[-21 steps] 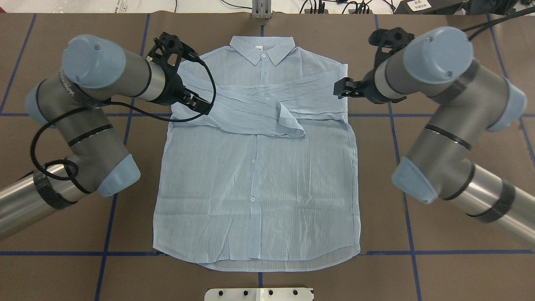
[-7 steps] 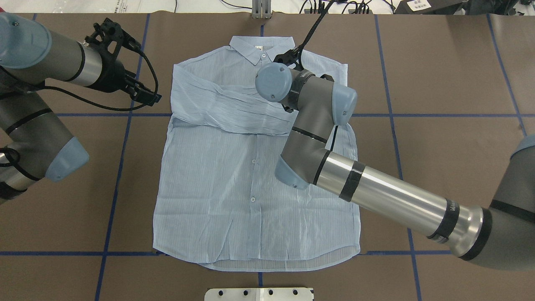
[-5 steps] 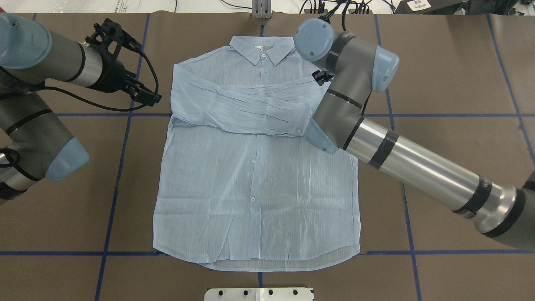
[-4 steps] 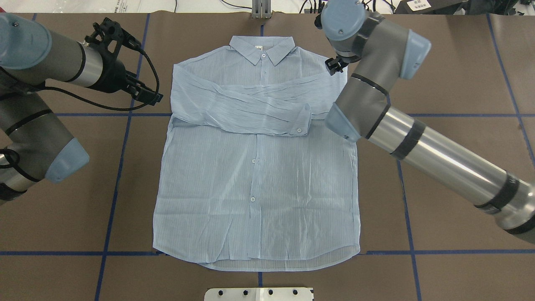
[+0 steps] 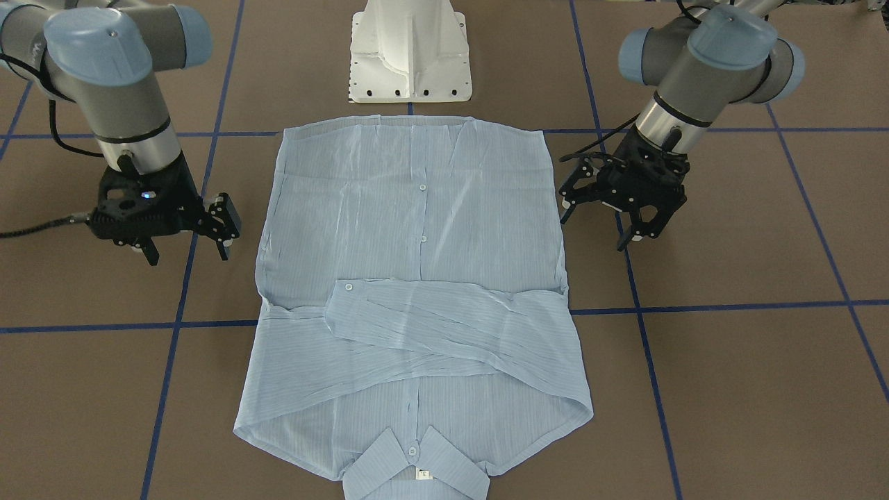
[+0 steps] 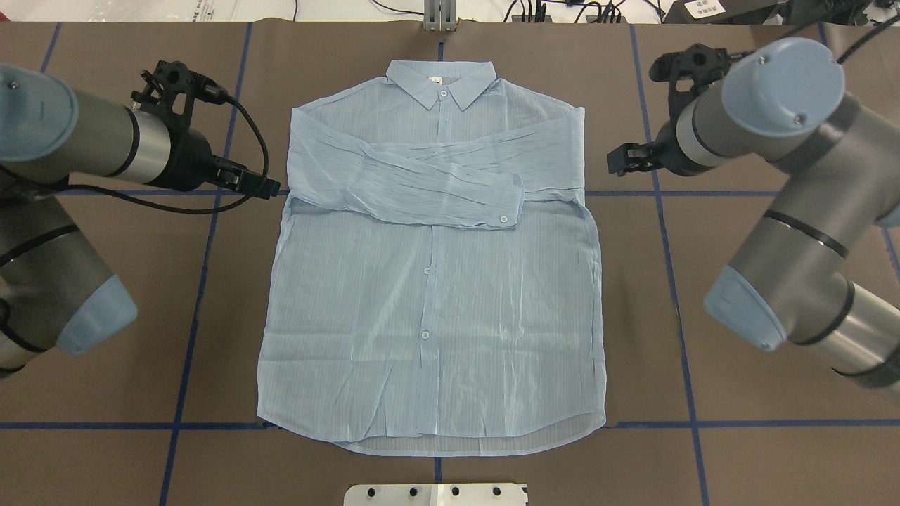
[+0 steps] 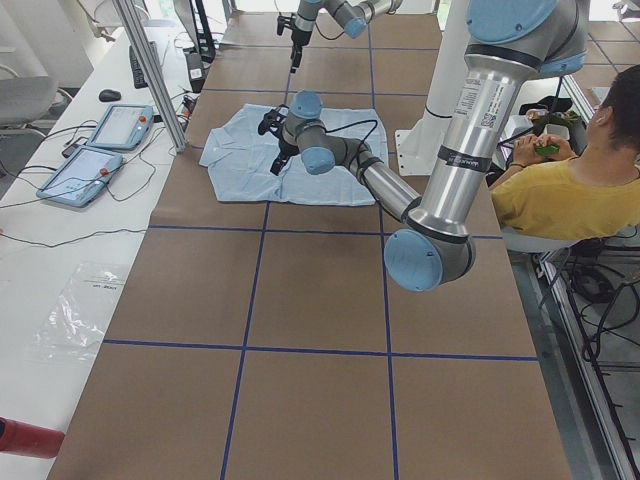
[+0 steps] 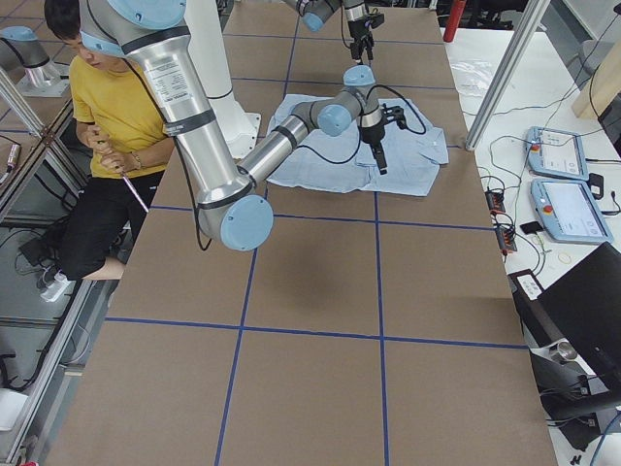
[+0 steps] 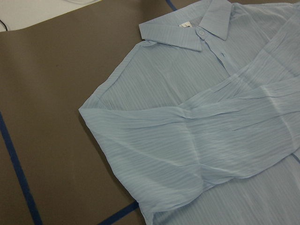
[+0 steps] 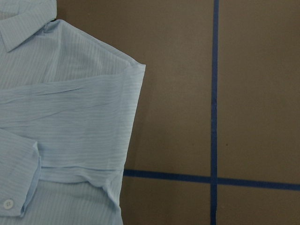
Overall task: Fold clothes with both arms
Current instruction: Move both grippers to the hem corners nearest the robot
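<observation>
The pale blue shirt (image 6: 429, 316) lies flat and front up on the brown table, collar (image 6: 441, 81) at the far edge. Both sleeves are folded across the chest, and the upper one ends in a buttoned cuff (image 6: 505, 204). My left gripper (image 6: 261, 187) hovers just off the shirt's left shoulder edge, open and holding nothing. My right gripper (image 6: 620, 159) stands off the right shoulder edge, also open and empty. The front-facing view shows both with spread fingers: the left gripper (image 5: 594, 226) and the right gripper (image 5: 187, 253). The wrist views show the shirt (image 9: 187, 140) (image 10: 70, 117) but no fingers.
Blue tape lines (image 6: 204, 246) grid the table. The white pedestal base (image 5: 410, 55) stands by the hem, and its plate (image 6: 436, 494) shows at the near edge. A person in yellow (image 7: 570, 190) sits beside the robot. Two tablets (image 7: 100, 145) lie on a side bench.
The right arm reached over the chest, then swung back out to the right. The upturned cuff now lies flat. The left gripper drew off the shirt, then edged back toward its side.
</observation>
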`<action>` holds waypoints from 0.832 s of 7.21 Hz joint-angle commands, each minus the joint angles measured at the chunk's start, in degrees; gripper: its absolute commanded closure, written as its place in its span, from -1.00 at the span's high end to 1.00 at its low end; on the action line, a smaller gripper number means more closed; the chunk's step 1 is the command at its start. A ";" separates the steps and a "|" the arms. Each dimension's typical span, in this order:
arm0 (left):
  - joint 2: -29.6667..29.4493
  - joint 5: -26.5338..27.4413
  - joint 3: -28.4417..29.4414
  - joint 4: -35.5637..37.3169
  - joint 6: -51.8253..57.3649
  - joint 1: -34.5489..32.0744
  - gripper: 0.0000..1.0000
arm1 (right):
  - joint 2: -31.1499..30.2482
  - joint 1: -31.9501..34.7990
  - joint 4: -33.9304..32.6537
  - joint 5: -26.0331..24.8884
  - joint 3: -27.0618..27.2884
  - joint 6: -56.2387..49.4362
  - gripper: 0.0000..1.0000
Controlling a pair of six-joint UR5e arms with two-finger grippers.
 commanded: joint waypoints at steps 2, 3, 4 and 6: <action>10.45 11.35 -9.71 0.05 -20.19 15.68 1.00 | -12.24 -14.34 3.31 -7.51 12.16 22.19 1.00; 12.31 15.68 -11.21 0.05 -24.41 20.61 1.00 | -16.01 -20.48 3.40 -12.14 15.32 26.58 1.00; 13.99 18.16 -11.40 0.05 -28.54 25.01 1.00 | -17.44 -26.19 3.40 -16.19 16.40 30.88 1.00; 16.45 23.44 -11.31 0.14 -33.67 31.89 1.00 | -17.89 -32.12 3.40 -20.71 17.28 34.09 1.00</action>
